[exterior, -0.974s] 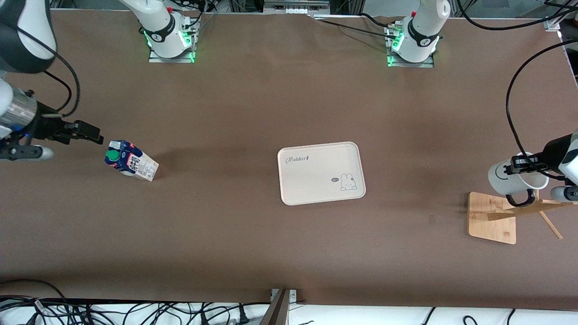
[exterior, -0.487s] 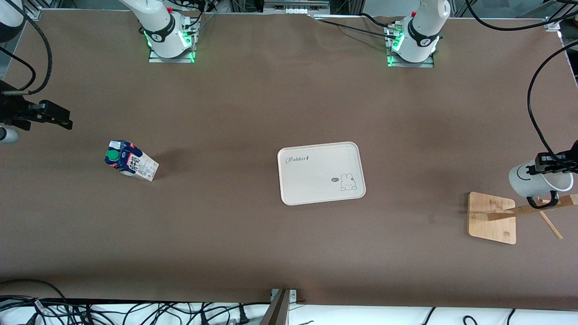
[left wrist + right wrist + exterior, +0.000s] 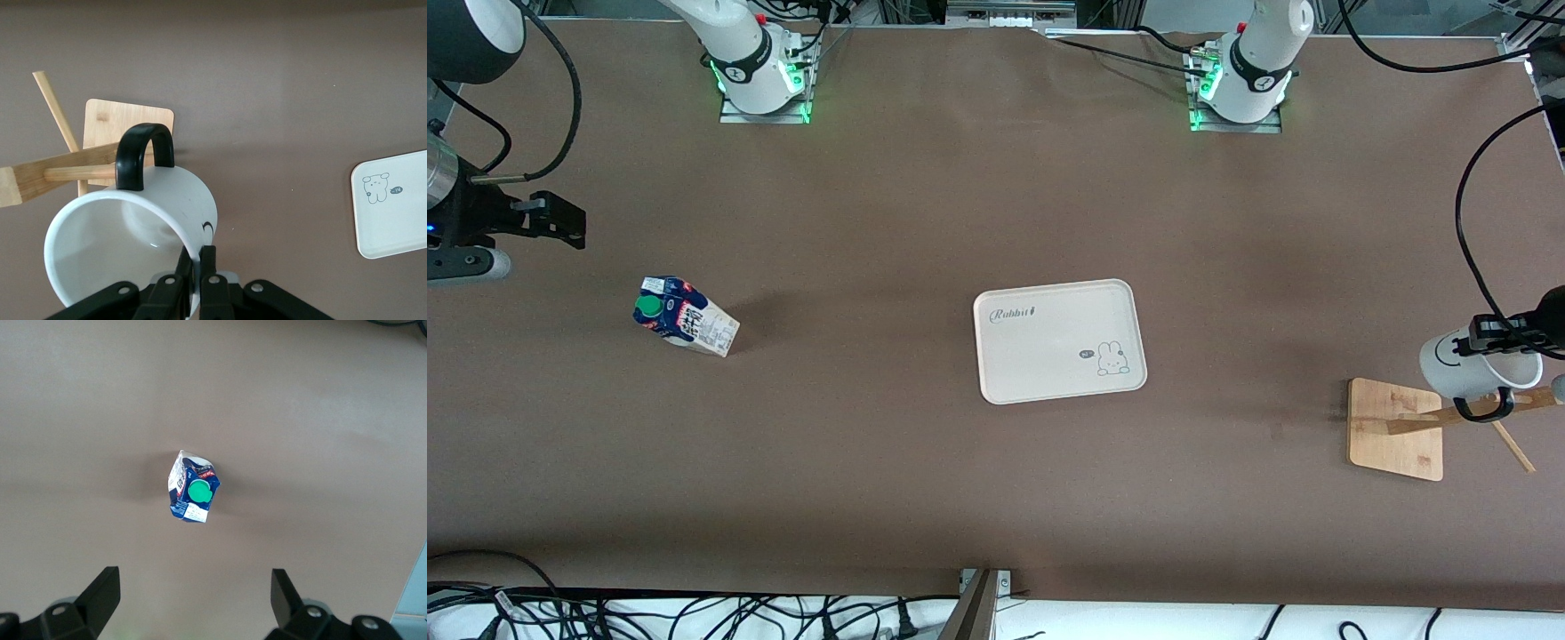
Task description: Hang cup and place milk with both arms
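While the cup is carried at the rack, the milk is left waiting near the right arm's end of the table.

Cup: the cup (image 3: 1469, 366) is pinched by its rim in the closed fingers of the left gripper (image 3: 193, 277), tipped on its side over the wooden rack (image 3: 1398, 428); in the left wrist view its black handle (image 3: 143, 155) is seen looped around the rack's peg (image 3: 80, 173), though whether the peg bears any weight cannot be told.

Milk: the milk (image 3: 683, 326) is stood on the table, well apart from the tray (image 3: 1056, 341), toward the right arm's end; its green cap (image 3: 197, 492) faces upward.

Right gripper: the right gripper (image 3: 193, 600) is held wide open and empty, above the table close to the milk.

Deciding relation: in the right wrist view the carton is framed between the spread fingers but ahead of them, its long axis upright; the right arm is judged much the nearer, so an advance and descent would be required.

Tray: left empty mid-table, likely the milk's destination.
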Action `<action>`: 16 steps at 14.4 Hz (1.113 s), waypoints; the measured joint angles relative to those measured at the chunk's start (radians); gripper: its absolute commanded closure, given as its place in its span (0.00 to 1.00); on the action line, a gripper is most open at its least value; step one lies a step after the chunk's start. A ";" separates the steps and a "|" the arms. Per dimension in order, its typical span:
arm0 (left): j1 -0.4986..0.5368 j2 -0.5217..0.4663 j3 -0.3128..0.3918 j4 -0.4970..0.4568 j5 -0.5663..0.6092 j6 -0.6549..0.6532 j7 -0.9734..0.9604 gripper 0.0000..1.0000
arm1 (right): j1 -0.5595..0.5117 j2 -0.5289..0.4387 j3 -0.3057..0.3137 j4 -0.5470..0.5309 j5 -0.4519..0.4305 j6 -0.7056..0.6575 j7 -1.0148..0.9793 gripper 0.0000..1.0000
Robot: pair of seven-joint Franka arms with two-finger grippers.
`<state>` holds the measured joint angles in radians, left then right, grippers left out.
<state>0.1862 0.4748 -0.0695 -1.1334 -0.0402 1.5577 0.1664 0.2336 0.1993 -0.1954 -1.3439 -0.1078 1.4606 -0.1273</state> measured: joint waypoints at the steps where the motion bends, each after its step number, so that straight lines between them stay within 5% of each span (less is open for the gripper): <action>1: 0.004 0.000 0.001 0.000 0.000 0.000 0.006 1.00 | -0.002 0.000 -0.004 0.002 0.000 -0.002 0.000 0.00; 4: 0.030 0.001 0.002 0.000 0.000 0.000 0.062 1.00 | -0.028 -0.001 0.004 0.004 0.000 -0.005 0.000 0.00; 5: 0.040 0.002 0.002 0.000 0.000 0.000 0.079 1.00 | -0.072 -0.003 0.048 0.004 0.000 -0.005 0.000 0.00; 6: 0.048 0.005 0.002 0.000 0.000 0.000 0.094 0.83 | -0.152 -0.005 0.138 0.004 -0.002 -0.003 0.004 0.00; 7: 0.052 0.007 0.002 0.000 0.000 0.000 0.101 0.05 | -0.242 -0.007 0.242 0.003 -0.006 -0.001 0.021 0.00; 8: 0.056 0.010 0.002 0.000 0.000 0.001 0.109 0.00 | -0.306 -0.009 0.318 0.003 -0.008 -0.001 0.051 0.00; 10: 0.063 0.013 0.002 0.000 0.000 0.002 0.119 0.00 | -0.335 -0.011 0.368 0.003 -0.009 -0.002 0.090 0.00; 16: 0.054 0.012 -0.022 0.004 0.000 -0.001 0.120 0.00 | -0.337 -0.011 0.339 -0.008 -0.009 0.030 0.114 0.00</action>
<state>0.2399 0.4866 -0.0917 -1.1292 -0.0402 1.5571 0.2865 -0.1030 0.1883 0.1439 -1.3519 -0.1167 1.4901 -0.0138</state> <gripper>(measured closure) 0.110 0.000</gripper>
